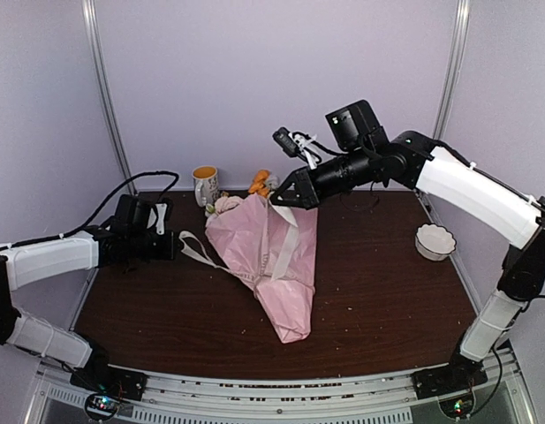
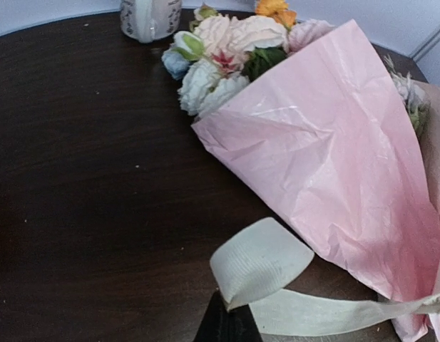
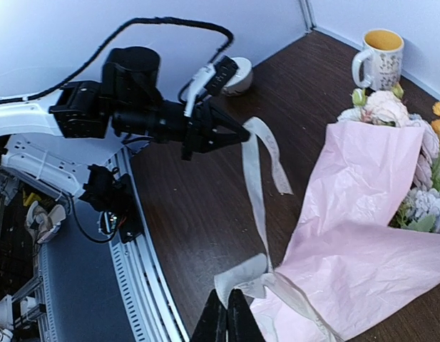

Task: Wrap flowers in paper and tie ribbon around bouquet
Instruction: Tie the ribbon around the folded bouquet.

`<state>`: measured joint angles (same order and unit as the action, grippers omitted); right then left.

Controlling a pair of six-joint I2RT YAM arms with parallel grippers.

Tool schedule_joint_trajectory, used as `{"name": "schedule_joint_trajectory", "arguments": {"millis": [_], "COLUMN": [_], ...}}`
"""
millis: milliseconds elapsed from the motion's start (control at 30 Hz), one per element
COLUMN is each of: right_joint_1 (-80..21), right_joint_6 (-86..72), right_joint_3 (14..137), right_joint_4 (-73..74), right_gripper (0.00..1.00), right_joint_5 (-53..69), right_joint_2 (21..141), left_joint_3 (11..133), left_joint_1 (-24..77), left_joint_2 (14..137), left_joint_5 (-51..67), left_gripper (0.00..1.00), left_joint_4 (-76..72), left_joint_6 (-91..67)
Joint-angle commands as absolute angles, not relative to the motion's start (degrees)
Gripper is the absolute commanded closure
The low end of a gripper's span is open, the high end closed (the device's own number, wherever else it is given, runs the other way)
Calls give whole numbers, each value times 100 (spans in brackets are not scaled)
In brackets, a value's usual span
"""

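Cream-beige fabric ribbon (image 3: 252,187) is pinched by the closed left gripper (image 1: 176,245) and right gripper (image 1: 278,200), crossing the pale pink paper-cone bouquet (image 1: 270,265) lying on a dark wooden table (image 1: 387,300); a patterned ceramic mug (image 1: 205,184) stands just behind its blooms

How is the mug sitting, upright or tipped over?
Upright. The mug stands on its base beside the flowers, and its open yellow mouth faces up.

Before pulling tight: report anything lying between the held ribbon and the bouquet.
Nothing visible does. The left gripper and right gripper each pinch the ribbon, which runs unblocked to the bouquet. The mug stands beyond the flowers, the bowl far right.
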<state>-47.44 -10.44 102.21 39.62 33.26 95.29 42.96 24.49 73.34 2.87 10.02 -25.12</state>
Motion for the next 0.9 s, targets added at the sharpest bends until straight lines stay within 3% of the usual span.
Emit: {"name": "schedule_joint_trajectory", "arguments": {"millis": [0,200,633,867], "right_joint_1": [-4404,-3380,-349,272], "right_joint_6": [-1173,-1928,-2530,-2274], "right_joint_3": [10021,8389,5388,4433], "right_joint_4": [3927,2642,1820,2015], "right_gripper": [100,100,100,100], "right_joint_5": [2795,2867,2190,1450], "right_joint_2": [9605,8715,7356,7203], "left_joint_3": [4063,3493,2395,2340], "left_joint_1": [2066,1480,585,278], "left_joint_2": [7253,7142,6585,6462], "left_joint_5": [80,-20,-367,-376], "left_gripper": [100,100,100,100], "left_joint_4": [611,410,135,232], "left_joint_6": [-3266,-3902,-4673,-4602]}}
